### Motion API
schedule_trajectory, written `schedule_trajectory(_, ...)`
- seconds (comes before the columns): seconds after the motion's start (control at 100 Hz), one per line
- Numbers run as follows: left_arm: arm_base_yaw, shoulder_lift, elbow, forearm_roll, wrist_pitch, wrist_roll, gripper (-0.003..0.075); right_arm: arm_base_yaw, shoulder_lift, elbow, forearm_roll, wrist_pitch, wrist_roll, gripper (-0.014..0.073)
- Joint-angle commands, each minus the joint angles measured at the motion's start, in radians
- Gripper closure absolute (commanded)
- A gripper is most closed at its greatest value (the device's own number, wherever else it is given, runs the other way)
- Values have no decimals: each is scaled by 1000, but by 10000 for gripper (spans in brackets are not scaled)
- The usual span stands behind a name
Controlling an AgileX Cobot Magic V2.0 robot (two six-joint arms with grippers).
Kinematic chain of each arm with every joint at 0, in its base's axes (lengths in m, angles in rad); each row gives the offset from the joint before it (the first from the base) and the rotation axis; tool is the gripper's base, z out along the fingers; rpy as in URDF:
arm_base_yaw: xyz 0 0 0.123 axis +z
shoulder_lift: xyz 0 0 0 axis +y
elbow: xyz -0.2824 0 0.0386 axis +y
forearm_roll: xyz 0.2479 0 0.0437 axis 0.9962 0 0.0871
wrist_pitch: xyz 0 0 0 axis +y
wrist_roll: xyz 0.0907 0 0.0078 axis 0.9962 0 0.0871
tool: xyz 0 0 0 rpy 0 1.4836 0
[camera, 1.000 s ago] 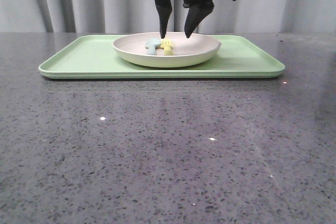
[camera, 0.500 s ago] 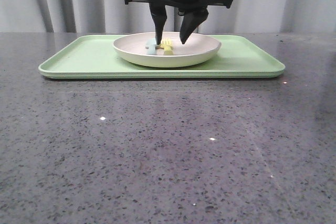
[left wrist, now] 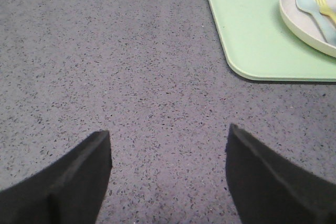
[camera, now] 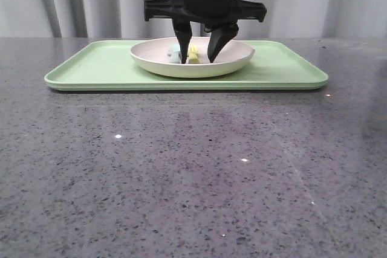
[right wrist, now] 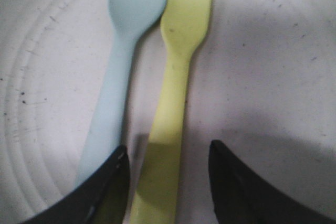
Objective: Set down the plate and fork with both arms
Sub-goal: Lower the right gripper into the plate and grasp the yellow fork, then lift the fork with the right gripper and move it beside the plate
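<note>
The fork (right wrist: 176, 98) handle's end is running out of the wrist view. It is lying in the plate (camera: 236, 58) between the open right gripper's (camera: 198, 58) fingers, beside the spoon (right wrist: 123, 51). The left gripper (left wrist: 168, 150) is hovering open.

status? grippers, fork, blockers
Right gripper open, straddling fork handle inside plate. Left gripper open over bare table, clear of tray. Spoon lies right beside fork, close to one finger.
</note>
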Motion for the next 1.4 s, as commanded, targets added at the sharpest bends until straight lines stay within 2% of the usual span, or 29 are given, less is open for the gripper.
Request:
schedule_trajectory(0.0,0,6,-27,-8,-81,-13,261,-1,-48,-35,-27,-26,5,230)
schedule_trajectory(0.48,0,6,-27,-8,-81,-13,261,-1,-28,-35,-18,-5,5,242)
schedule_trajectory(0.55,0,6,-27,-8,-81,-13,261,-1,-28,-35,-16,-5,5,300)
schedule_trajectory(0.77,0,6,-27,-8,-81,-13,261,-1,-28,-35,-15,-4,5,568)
schedule_trajectory(0.91,0,6,-27,-8,-81,-13,261,-1,-28,-35,-15,-4,5,641)
schedule_trajectory(1.39,0,6,-27,-8,-81,-13,261,-2,-48,-35,-17,0,6,643)
